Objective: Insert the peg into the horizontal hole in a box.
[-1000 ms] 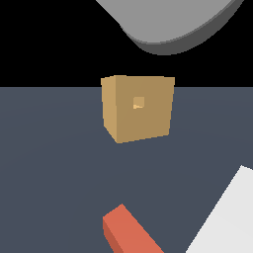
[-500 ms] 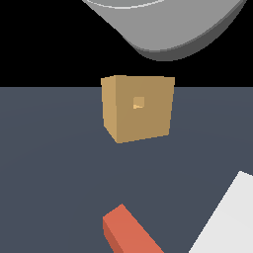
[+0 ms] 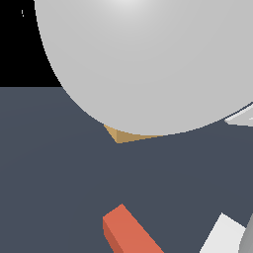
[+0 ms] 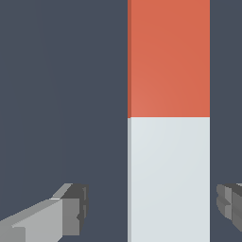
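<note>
The pincer (image 4: pixel 151 208) is spread wide, its 2 fingers (image 4: pixel 71 210) apart on either side of the peg's (image 4: pixel 168 118) white half, neither touching it. The peg lies flat on the dark table (image 4: pixel 61 94). In the exterior view, a grey arm body (image 3: pixel 148 64) hides nearly all of the box (image 3: pixel 121 134); only 1 tan corner shows beyond the peg's orange-red end.

No text, label, brand, number or sign can be read in either view; every visible surface is rendered plain and unmarked.
</note>
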`<action>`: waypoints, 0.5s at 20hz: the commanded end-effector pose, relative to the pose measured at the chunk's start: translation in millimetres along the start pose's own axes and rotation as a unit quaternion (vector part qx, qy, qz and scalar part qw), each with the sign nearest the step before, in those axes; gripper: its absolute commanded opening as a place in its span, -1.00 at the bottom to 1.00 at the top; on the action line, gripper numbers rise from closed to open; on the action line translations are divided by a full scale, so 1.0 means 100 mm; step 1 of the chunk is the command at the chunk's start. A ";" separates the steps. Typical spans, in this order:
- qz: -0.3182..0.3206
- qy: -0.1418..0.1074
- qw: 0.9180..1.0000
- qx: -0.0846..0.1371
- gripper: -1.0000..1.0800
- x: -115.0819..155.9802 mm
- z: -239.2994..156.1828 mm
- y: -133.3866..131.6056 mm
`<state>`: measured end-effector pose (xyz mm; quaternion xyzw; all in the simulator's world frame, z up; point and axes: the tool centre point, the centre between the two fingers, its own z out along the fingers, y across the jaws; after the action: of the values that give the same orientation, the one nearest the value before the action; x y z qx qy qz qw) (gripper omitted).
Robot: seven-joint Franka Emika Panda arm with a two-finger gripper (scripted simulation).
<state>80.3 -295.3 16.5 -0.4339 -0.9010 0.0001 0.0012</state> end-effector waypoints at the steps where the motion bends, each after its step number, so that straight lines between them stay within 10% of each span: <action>1: 0.000 -0.001 1.000 -0.001 0.92 -0.01 0.02 0.01; 4: 0.000 -0.001 1.000 -0.001 0.92 -0.02 0.00 0.01; 5: 0.000 -0.001 1.000 -0.001 -1.00 -0.02 0.00 0.01; 10: 0.000 -0.001 1.000 -0.001 -1.00 -0.02 0.00 0.01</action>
<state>82.0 -295.9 16.0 -0.4339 -0.9010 0.0000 0.0003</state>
